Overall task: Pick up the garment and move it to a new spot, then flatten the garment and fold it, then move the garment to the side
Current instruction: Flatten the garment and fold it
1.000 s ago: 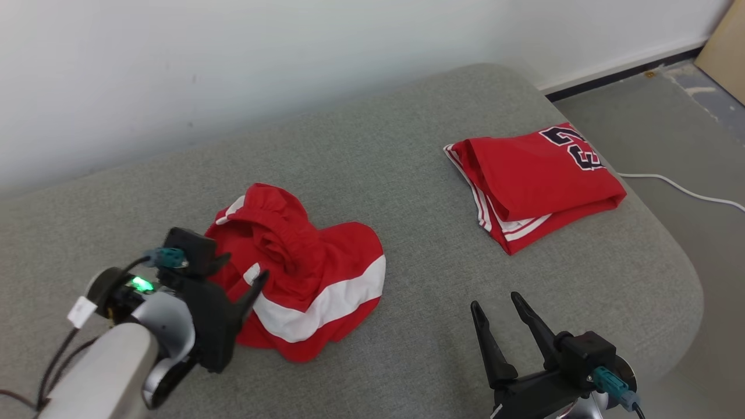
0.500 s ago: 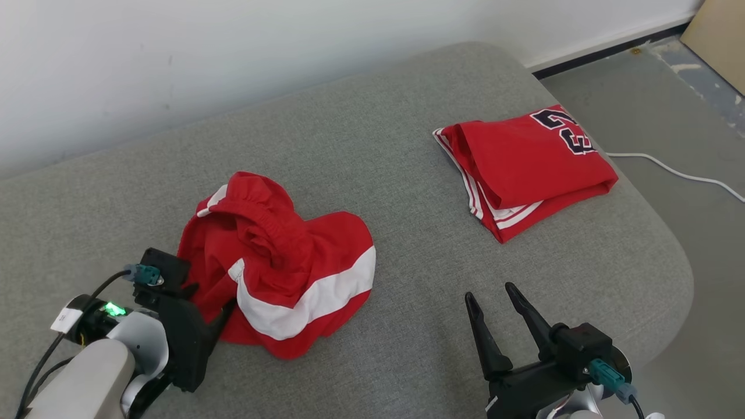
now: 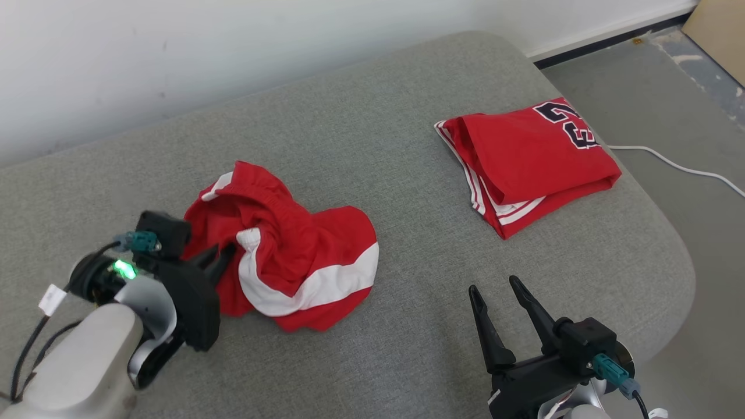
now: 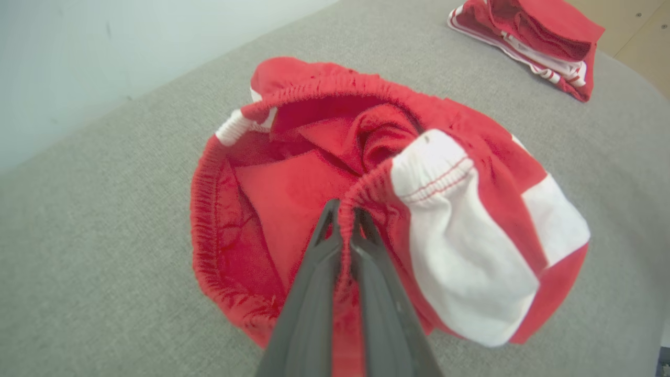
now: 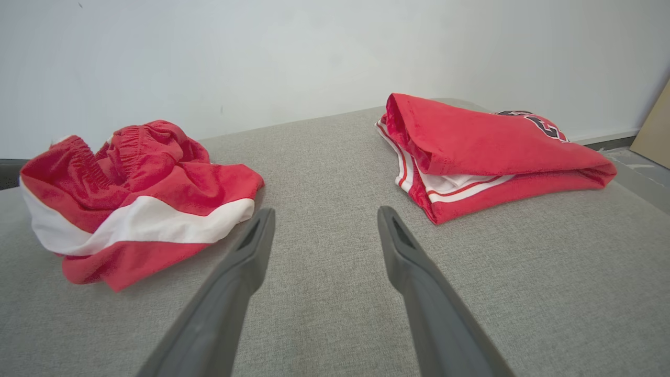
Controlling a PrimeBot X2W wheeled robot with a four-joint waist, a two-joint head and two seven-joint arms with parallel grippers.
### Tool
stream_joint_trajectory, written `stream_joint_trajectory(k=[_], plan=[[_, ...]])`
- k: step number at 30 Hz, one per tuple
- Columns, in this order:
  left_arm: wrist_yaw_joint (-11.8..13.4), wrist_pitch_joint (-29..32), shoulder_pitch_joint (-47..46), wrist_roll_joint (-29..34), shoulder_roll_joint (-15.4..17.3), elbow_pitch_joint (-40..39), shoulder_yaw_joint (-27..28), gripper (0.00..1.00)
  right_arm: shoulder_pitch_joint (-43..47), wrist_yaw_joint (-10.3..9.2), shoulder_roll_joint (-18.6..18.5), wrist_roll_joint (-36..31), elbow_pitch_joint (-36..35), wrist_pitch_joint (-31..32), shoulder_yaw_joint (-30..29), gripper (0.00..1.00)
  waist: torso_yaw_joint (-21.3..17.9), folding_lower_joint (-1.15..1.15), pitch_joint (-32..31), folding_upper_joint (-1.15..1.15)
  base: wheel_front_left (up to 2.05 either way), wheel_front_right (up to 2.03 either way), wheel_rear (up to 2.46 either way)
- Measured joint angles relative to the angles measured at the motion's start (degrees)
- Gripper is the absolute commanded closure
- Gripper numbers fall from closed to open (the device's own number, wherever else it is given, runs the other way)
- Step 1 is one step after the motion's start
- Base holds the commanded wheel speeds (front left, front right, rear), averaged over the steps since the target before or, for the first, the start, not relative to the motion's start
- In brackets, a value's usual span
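Observation:
The garment (image 3: 302, 256) is a crumpled pair of red shorts with a white band, lying left of centre on the grey cushion (image 3: 384, 174). My left gripper (image 3: 220, 255) is shut on its elastic waistband at the near left side. In the left wrist view the two fingers pinch the gathered red hem (image 4: 345, 220), and the garment (image 4: 471, 225) bulges beyond them. My right gripper (image 3: 497, 291) stands open over bare cushion at the lower right, with nothing between its fingers. The right wrist view has the garment (image 5: 131, 199) to the left of that open gripper (image 5: 322, 220).
A folded red jersey (image 3: 535, 157) with dark numbers lies at the cushion's far right, also seen as the jersey (image 5: 481, 152) in the right wrist view. A white cable (image 3: 675, 166) runs over the floor (image 3: 669, 105) to the right. A white wall (image 3: 233, 52) borders the back.
My left gripper has closed onto the garment's waistband, and the cloth has shifted and bunched near it. The head camera has moved a little. The right gripper stays open.

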Motion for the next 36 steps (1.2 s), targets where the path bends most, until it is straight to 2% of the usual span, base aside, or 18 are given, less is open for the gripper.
stream_joint_trajectory(k=[4, 8, 15, 19, 23, 28, 36], plan=[[0.87, -4.42, -2.17, 1.58, -0.9, -1.25, 0.78, 1.0, 0.02, 0.0, 0.01, 0.01, 0.16, -0.04, 0.13, 0.0, 0.58, 0.0, -0.58, 0.0, 0.0, 0.0, 0.0], [1.55, -7.68, -4.77, 1.78, -3.5, -2.11, 1.71, 1.0, -0.03, 0.0, 0.0, 0.6, 0.69, -0.07, 0.8, 0.0, 0.8, 0.0, -1.34, 0.0, 0.0, 0.0, 0.0], [3.03, -10.36, -10.74, 1.74, -10.62, 0.82, 2.11, 1.0, -0.73, 0.0, 0.01, 1.19, 1.7, -0.22, 2.22, 0.0, -0.3, 0.0, -2.56, 0.0, 0.0, 0.0, 0.0], [4.01, -13.91, -15.53, 1.6, -15.53, 2.86, 3.15, 1.0, -0.77, 0.0, 0.01, 1.24, 2.16, -0.24, 2.57, 0.0, -1.49, -0.01, -3.17, 0.0, 0.0, 0.0, 0.0], [3.47, -16.03, -17.84, 0.7, -18.97, 5.21, 3.75, 1.0, -0.29, 0.0, 0.0, 1.15, 2.21, -0.49, 0.79, 0.0, -1.29, -0.01, -3.48, -0.01, 0.0, 0.0, 0.0], [2.89, -16.11, -13.51, -1.54, -17.9, 7.68, 3.81, 1.0, 0.41, 0.0, -0.01, 0.8, 2.01, -0.49, -0.32, 0.0, 0.57, -0.01, -3.53, -0.01, 0.0, 0.0, 0.0], [2.09, -16.8, 5.56, -4.86, -11.18, 4.75, 3.05, 1.0, 1.55, 0.0, 0.01, 0.53, 1.03, 0.09, -0.66, 0.0, 7.35, -0.01, -3.35, -0.01, 0.0, 0.0, 0.0]])
